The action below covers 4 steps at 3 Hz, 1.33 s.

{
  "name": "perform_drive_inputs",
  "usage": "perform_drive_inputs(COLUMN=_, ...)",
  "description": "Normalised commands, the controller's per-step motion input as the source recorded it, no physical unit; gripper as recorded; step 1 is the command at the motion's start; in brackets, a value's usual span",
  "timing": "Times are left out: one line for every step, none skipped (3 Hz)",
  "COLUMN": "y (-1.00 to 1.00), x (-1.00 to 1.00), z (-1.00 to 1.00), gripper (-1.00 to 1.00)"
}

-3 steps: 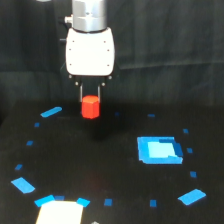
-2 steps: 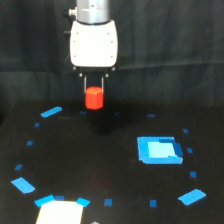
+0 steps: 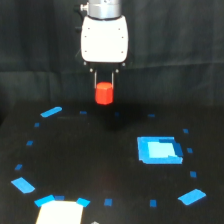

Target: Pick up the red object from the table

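Observation:
The red object, a small stubby red-orange block, hangs in the air above the black table, near the back middle of the exterior view. My gripper comes straight down from the white body, and its two thin dark fingers are shut on the block's upper part. A clear gap of dark backdrop and table shows under the block, so it touches nothing below.
A bright blue square patch lies on the table at the exterior view's right. Small blue tape marks ring the surface. A pale rectangular object sits at the front left edge. A dark curtain hangs behind.
The gripper has risen with the red object held in it. The block has come up off the table and now hangs higher, slightly to the exterior view's right.

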Motion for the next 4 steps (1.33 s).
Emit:
perform_drive_inputs(y=-1.00, x=-0.55, z=-0.30, gripper=-1.00)
perform_drive_inputs(y=1.00, x=-0.05, z=1.00, gripper=-1.00)
perform_drive_inputs(y=0.97, x=-0.04, z=1.00, gripper=-1.00)
perform_drive_inputs(y=-0.63, x=0.61, z=-0.60, gripper=-0.17)
